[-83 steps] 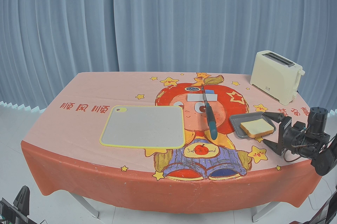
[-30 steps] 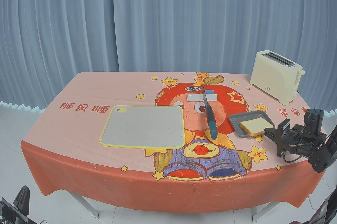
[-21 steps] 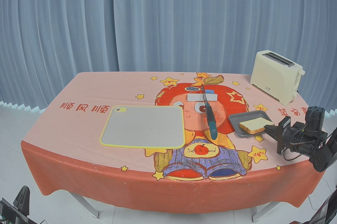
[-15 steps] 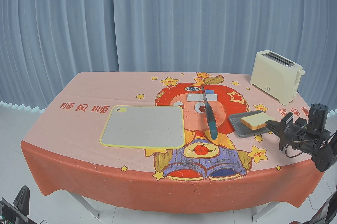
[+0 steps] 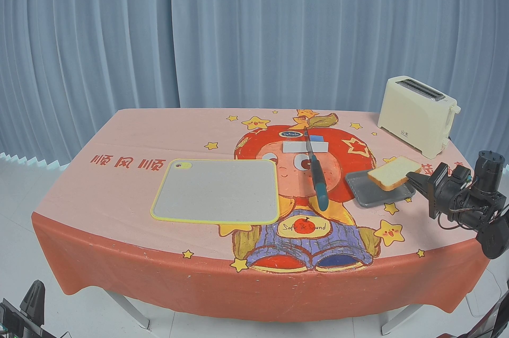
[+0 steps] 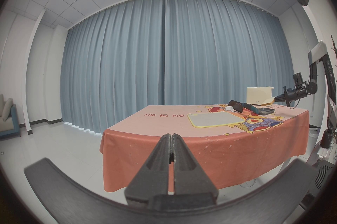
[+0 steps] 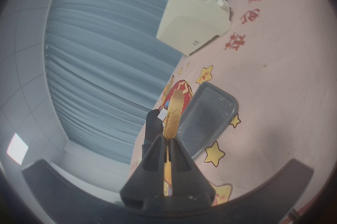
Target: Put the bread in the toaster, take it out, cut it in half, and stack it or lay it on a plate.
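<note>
1. Since the first earlier frame, your right gripper has closed on the bread and lifted it off the grey tray. The slice now hangs over the tray's far right edge.
2. Your head view shows the slice's broad face, sticking out left of the gripper tips. The toaster stands farther back on the right.
3. Your right wrist view adds the grip itself: the bread is seen edge-on, pinched between both fingers.
4. Your left wrist view shows the left gripper with its fingers pressed together, low and off the table's near left side.
5. Left of the tray lie the knife and the cutting board.
</note>
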